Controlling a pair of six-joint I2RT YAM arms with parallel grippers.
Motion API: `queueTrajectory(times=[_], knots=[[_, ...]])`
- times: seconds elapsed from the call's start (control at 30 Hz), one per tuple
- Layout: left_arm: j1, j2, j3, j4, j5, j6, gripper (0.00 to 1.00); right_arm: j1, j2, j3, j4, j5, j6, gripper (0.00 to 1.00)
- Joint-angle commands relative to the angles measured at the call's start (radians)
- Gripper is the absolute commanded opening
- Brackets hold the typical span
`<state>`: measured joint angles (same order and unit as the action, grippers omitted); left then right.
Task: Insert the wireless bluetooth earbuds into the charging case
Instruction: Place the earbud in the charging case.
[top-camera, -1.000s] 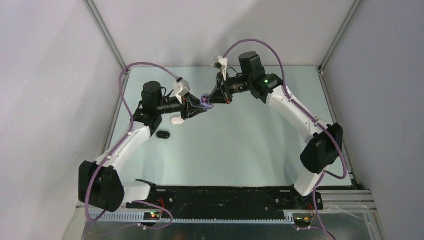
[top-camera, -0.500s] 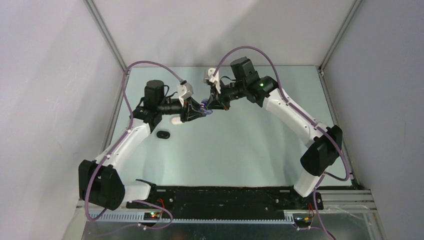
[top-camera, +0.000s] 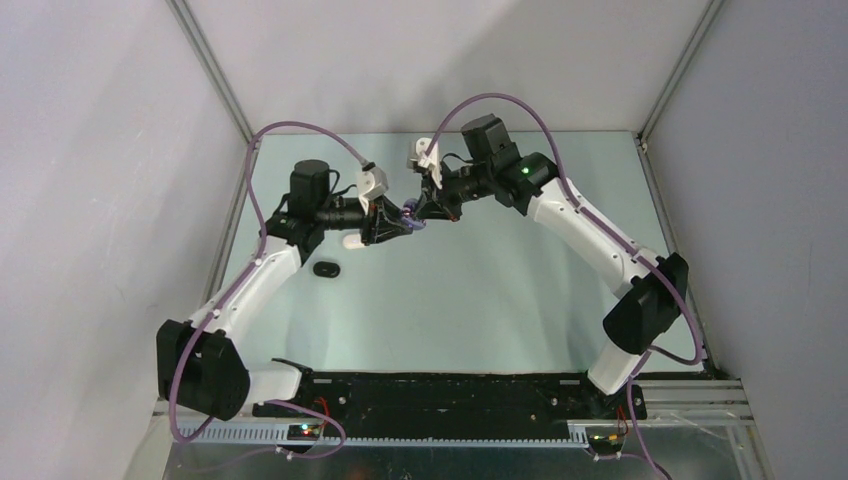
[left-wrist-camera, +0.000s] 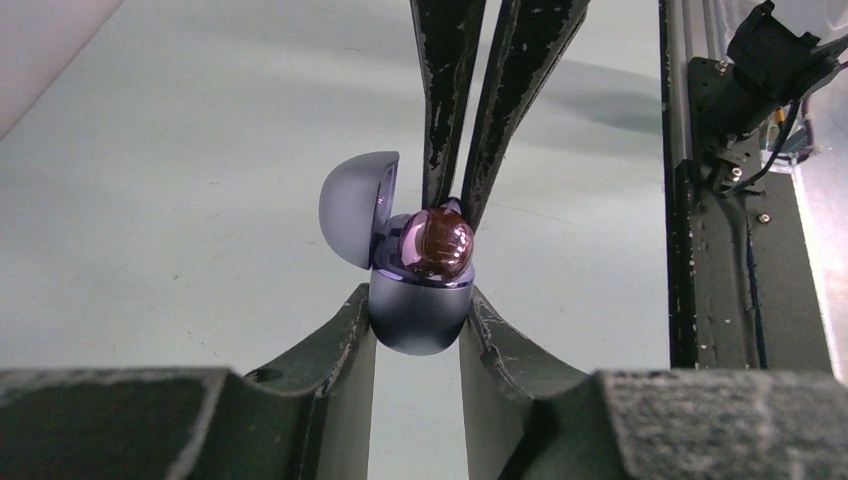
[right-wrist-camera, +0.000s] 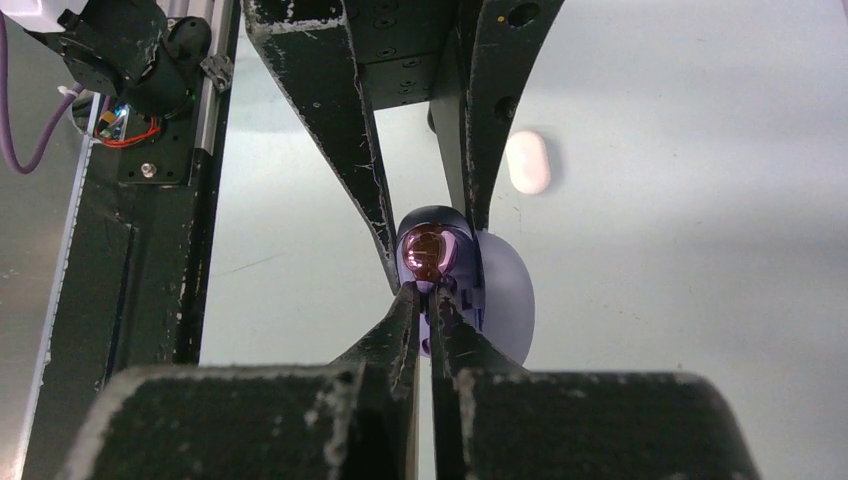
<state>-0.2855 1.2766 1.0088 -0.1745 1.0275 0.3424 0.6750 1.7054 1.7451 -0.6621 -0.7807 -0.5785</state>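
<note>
1. The left fingers (left-wrist-camera: 340, 360) are clamped on 2 opposite sides of the lavender charging case (left-wrist-camera: 418, 318). They hold it clear of the bench (top-camera: 480, 290), at upper centre of the top view.
2. The lid (left-wrist-camera: 355, 208) stands hinged open toward the left of the left wrist frame. The case mouth faces the top edge of that frame.
3. 1 lavender earbud (left-wrist-camera: 440, 245) sits in the mouth of the case, glossy face showing and proud of the rim. It is judged not fully seated.
4. The right fingers (left-wrist-camera: 445, 100) enter from the top edge, closed almost tip to tip, with the tips touching the bud's upper rear edge. Whether they pinch it or only press on it cannot be told.
5. Key relation: the bud lies directly ahead of the right fingertips, between them and the pocket. The fingers' long axis runs roughly in line with the case's mouth-to-base axis. The coming move is judged a short push along that line, with the left arm bracing.
6. A 2nd pocket is hidden.
7. A white case (top-camera: 352, 241) and a black case (top-camera: 326, 268) lie on the bench at centre left of the top view. Their contents are not visible.
</note>
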Motion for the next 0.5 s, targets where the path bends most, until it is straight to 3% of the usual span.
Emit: queueTrajectory(times=[0.0,0.47], knots=[[-0.007,-0.006,0.074,-0.04,-0.009,0.097,0.0,0.011,-0.055,0.025,-0.022,-0.004,0.022,0.0],[-0.018,-0.006,0.094,-0.104,-0.044,0.157,0.0,0.036,-0.052,0.035,-0.062,0.034,-0.028,0.0]])
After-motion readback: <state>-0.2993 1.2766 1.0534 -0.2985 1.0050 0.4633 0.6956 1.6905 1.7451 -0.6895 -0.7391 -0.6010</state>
